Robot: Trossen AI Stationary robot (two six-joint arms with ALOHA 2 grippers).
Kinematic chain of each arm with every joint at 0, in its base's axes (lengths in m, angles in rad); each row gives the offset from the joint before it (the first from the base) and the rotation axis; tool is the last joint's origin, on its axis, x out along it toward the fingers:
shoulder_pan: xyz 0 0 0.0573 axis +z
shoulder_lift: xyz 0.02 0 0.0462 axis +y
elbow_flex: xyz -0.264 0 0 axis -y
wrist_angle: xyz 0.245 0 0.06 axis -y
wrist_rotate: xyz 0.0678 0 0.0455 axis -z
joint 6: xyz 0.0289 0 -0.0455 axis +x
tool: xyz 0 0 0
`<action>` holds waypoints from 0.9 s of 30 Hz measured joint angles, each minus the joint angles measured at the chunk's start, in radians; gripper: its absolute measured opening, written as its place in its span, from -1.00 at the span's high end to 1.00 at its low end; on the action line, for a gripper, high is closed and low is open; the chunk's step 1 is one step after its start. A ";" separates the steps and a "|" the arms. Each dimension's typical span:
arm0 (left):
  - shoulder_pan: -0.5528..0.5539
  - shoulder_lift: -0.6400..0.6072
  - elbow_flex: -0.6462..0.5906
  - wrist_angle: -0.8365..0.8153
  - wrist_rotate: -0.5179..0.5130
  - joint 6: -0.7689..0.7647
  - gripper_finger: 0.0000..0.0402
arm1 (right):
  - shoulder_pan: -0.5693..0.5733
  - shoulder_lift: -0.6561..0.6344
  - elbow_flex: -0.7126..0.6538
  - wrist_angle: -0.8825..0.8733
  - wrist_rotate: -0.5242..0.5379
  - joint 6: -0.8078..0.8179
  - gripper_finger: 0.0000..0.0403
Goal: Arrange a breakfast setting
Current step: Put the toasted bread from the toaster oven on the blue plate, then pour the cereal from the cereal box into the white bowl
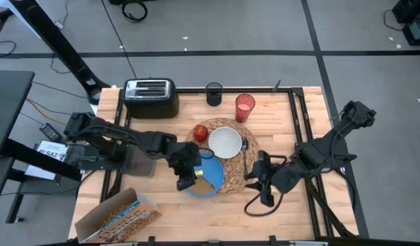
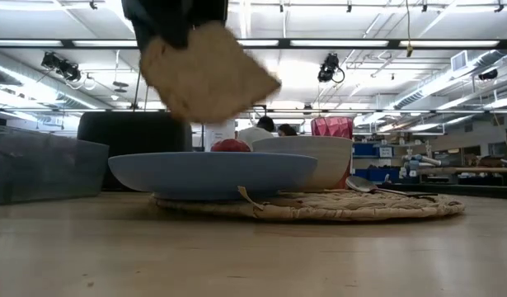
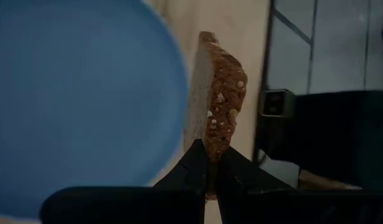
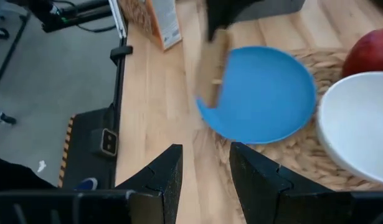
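- We find the left gripper (image 3: 211, 163) above the round blue plate (image 1: 208, 179), jaws closed on a brown toast slice (image 2: 205, 73) held clear of it.
- The plate overlaps the round woven straw placemat (image 1: 245, 162), beside the white bowl (image 1: 225, 142) and red apple (image 1: 200, 132).
- The right gripper (image 4: 205, 160) waits over the wooden counter (image 1: 285, 116) just beside the placemat, jaws open, empty.

This is a robotics lab or workshop, not a home kitchen. Beyond the left gripper (image 2: 166, 21), the low view opens onto a wide hall with rows of strip lights (image 2: 154, 43), ceiling-hung cameras (image 2: 329, 68) and distant workbenches (image 2: 467, 172). Under both arms, the wooden table (image 1: 169, 205) sits in a black metal frame on grey carpet (image 1: 264, 27) crossed by dark tape lines, with loose cables (image 1: 131, 10) trailing behind it.
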State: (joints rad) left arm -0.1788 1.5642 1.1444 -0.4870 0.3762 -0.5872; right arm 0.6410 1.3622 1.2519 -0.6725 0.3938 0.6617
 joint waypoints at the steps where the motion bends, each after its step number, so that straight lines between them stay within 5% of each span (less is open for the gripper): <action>1: 0.007 0.000 -0.020 0.018 -0.003 -0.002 0.90 | 0.002 0.015 0.008 0.001 -0.004 0.009 0.30; 12: 0.109 0.000 -0.147 0.069 -0.020 0.027 0.85 | -0.002 0.116 0.059 -0.017 -0.054 0.020 0.25; 19: 0.154 -0.002 -0.149 0.061 -0.015 0.074 0.42 | -0.049 0.122 0.061 -0.040 -0.078 0.003 0.03; 27: 0.196 -0.062 0.096 -0.319 -0.040 0.158 0.10 | -0.089 0.110 0.061 -0.033 0.010 -0.171 -0.23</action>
State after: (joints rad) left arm 0.0176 1.5026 1.2407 -0.8063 0.3360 -0.4290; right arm 0.5518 1.4727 1.3128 -0.7053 0.4037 0.4908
